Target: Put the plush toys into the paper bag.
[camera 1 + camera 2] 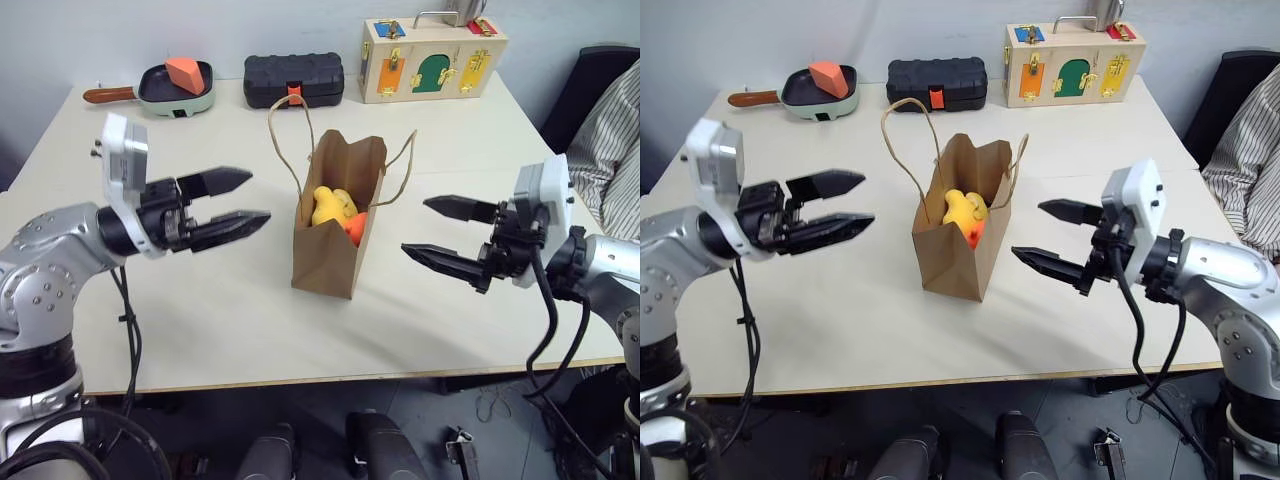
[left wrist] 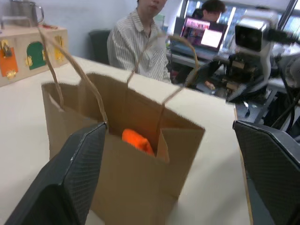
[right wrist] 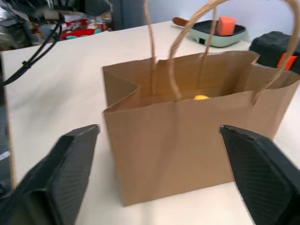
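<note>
The brown paper bag [image 1: 335, 245] stands upright in the middle of the table with its two loop handles up. Inside it lie the yellow plush toy [image 1: 330, 205] and, beside it, the orange plush toy [image 1: 356, 228]; an orange patch [image 2: 137, 140] of that toy peeks over the rim in the left wrist view. My left gripper [image 1: 240, 204] hovers open to the left of the bag, clear of it, with nothing between its fingers. On the other side, my right gripper [image 1: 432, 228] is open too, apart from the bag and empty.
At the back of the table stand a green pan [image 1: 175, 92] holding an orange wedge block [image 1: 186, 72], a black case [image 1: 293, 80] and a wooden latch box [image 1: 432, 58]. A person in a striped shirt [image 1: 610, 130] sits at the right.
</note>
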Controlling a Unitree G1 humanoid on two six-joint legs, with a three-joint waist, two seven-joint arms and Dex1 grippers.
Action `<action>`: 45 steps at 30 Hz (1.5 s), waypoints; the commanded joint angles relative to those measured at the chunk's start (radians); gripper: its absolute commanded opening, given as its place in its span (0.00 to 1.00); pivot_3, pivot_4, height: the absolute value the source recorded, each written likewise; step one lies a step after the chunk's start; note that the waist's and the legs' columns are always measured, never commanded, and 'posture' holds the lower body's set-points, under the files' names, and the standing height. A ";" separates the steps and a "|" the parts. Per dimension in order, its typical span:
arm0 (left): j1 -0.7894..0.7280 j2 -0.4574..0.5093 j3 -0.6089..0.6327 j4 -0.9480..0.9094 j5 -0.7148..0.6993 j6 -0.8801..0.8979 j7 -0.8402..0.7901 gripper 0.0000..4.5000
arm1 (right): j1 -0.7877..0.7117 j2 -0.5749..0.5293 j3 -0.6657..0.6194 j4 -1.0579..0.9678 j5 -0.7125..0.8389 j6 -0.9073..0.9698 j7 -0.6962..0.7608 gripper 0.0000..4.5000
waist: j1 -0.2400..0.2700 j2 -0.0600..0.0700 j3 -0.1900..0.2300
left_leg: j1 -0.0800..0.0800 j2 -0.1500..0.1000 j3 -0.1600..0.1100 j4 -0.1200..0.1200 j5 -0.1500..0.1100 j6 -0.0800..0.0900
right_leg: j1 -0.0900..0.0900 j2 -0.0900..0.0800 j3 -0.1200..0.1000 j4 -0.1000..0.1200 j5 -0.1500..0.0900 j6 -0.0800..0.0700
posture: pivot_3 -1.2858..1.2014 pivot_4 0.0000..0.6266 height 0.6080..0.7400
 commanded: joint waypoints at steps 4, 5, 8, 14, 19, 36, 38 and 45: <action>0.015 -0.054 -0.147 0.006 0.135 -0.148 -0.001 1.00 | -0.047 0.081 0.264 0.145 -0.271 -0.237 0.053 0.39 | 0.013 0.000 0.000 | 0.004 0.000 0.000 0.000 0.000 0.001 | 0.005 0.000 0.000 -0.002 0.000 0.000 | 0.52 0.24 1.00; 0.015 -0.061 -0.173 0.013 0.163 -0.175 -0.007 1.00 | -0.063 0.098 0.295 0.169 -0.301 -0.262 0.059 0.32 | 0.014 0.000 0.000 | 0.003 0.000 0.000 0.000 0.000 0.001 | 0.004 0.000 0.000 -0.002 0.000 0.000 | 0.52 0.24 1.00; -0.005 -0.110 -0.225 0.052 0.208 -0.221 0.009 1.00 | -0.127 0.166 0.380 0.266 -0.383 -0.326 0.059 0.07 | 0.013 0.000 0.000 | 0.002 0.000 0.000 0.000 0.000 0.001 | 0.003 0.000 -0.001 -0.002 0.000 0.000 | 0.52 0.24 1.00; -0.013 -0.167 -0.271 0.069 0.232 -0.250 0.008 1.00 | -0.191 0.241 0.420 0.335 -0.444 -0.364 0.063 0.00 | 0.012 0.000 0.000 | 0.002 0.000 -0.001 0.000 0.000 0.001 | 0.003 0.000 -0.002 -0.002 0.000 0.000 | 0.52 0.24 1.00; -0.025 -0.213 -0.311 0.066 0.245 -0.259 0.017 1.00 | -0.201 0.280 0.439 0.349 -0.472 -0.377 0.071 0.00 | 0.012 0.000 0.000 | 0.002 0.000 -0.001 0.000 0.000 0.001 | 0.003 0.000 -0.002 -0.002 0.000 0.000 | 0.52 0.24 1.00; -0.025 -0.356 -0.366 0.098 0.440 -0.352 0.238 1.00 | -0.219 0.373 0.482 0.365 -0.544 -0.369 0.021 0.00 | 0.012 0.000 0.000 | 0.002 0.000 -0.001 0.001 0.000 0.000 | 0.003 0.000 -0.002 -0.001 0.000 0.000 | 0.52 0.24 1.00; -0.022 -0.359 -0.364 0.094 0.447 -0.337 0.254 1.00 | -0.219 0.377 0.481 0.366 -0.549 -0.370 0.021 0.00 | 0.011 0.000 0.000 | 0.002 0.000 -0.001 0.001 0.000 0.000 | 0.003 0.000 -0.002 -0.001 0.000 0.000 | 0.52 0.24 1.00; -0.033 -0.383 -0.353 0.117 0.460 -0.293 0.320 0.96 | -0.216 0.383 0.477 0.368 -0.554 -0.374 0.022 0.00 | 0.011 0.000 0.000 | 0.002 0.000 -0.001 0.001 0.000 0.000 | 0.003 0.000 -0.002 -0.001 0.000 0.000 | 0.52 0.24 1.00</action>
